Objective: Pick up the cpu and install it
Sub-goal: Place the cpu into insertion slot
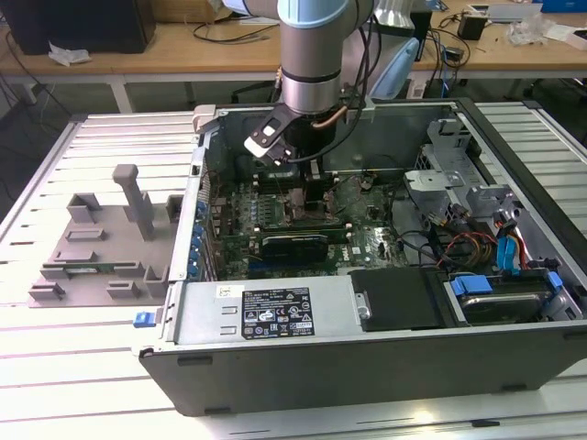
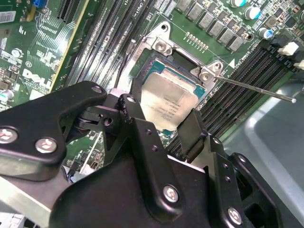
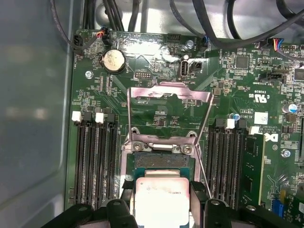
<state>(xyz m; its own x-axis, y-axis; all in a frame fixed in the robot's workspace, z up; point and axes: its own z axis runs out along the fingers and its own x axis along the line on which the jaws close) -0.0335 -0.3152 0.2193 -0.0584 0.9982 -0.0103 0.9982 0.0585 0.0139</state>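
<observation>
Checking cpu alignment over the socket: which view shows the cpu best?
Second wrist view: the cpu shows nearly whole, held in the gripper above the socket. The first wrist view has the cpu too, but cut off by the picture's edge. In the exterior view the arm stands in front of the socket.

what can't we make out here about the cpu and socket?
- Exterior view: the socket area, hidden behind the arm.
- First wrist view: one edge of the cpu, cut off by the picture's edge; two sides covered by the fingers.
- Second wrist view: one cpu corner, behind the gripper.
- Both wrist views: whether the cpu sits fully in the socket or just above it; it hides the contacts.
</observation>
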